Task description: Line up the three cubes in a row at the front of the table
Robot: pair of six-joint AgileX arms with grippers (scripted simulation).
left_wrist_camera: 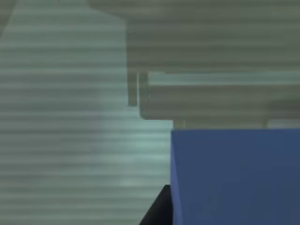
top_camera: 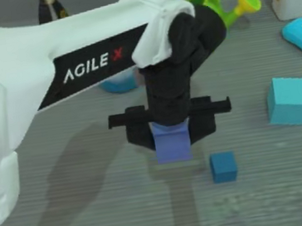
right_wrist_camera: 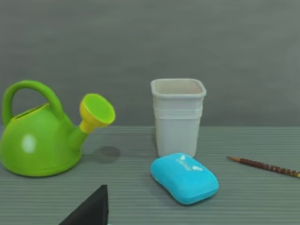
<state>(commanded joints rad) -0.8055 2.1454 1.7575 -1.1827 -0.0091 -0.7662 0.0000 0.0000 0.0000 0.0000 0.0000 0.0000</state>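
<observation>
The left gripper (top_camera: 171, 135) reaches out over the middle of the table (top_camera: 99, 221), its fingers clamped on the periwinkle-blue cube (top_camera: 172, 141), which hangs just left of and slightly behind the small dark blue cube (top_camera: 224, 167). In the left wrist view the held cube fills the corner against the striped surface, and whether it is touching the table yet cannot be told. The dark blue cube already sits toward the front, so it looks like the anchor of the row. The turquoise cube (top_camera: 289, 100) stands well to the right of the dark blue one and farther back, not yet in line. The task seems roughly one third done: one cube placed, one in hand, one still to fetch. The right arm's gripper is out of the top view; its wrist camera looks toward a green watering can (right_wrist_camera: 42, 136), a white cup (right_wrist_camera: 178, 117) and a sky-blue soap bar (right_wrist_camera: 184, 177), and whether its fingers are apart cannot be told.
</observation>
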